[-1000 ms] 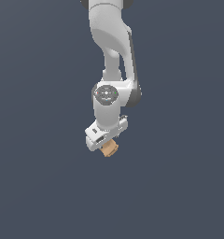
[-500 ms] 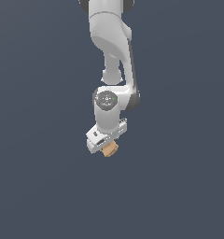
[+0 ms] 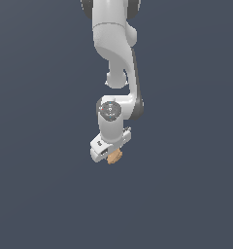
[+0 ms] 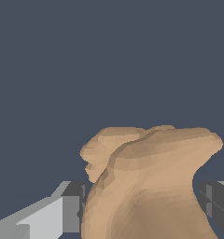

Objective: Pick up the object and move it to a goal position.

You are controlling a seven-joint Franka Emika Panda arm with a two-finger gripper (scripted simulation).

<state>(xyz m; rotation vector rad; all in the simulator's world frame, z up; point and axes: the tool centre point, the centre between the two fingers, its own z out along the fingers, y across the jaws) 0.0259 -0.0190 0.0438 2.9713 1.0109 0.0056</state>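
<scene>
The object (image 3: 115,156) is a small tan-brown lumpy piece, peeking out beneath the white hand of the arm in the exterior view. My gripper (image 3: 113,156) is open around it, and it still rests on the grey ground. Up close in the wrist view, the object (image 4: 146,182) fills the space between the two grey fingertips (image 4: 73,205), which stand on either side of it. Its ridged lobes point away from the wrist camera. No goal marker shows in either view.
The white arm (image 3: 116,58) comes down from the top of the exterior view. A flat dark grey surface (image 3: 186,194) lies all around, with nothing else on it.
The arm has folded a little and the wrist has moved slightly lower in the exterior view. The object is still not gripped.
</scene>
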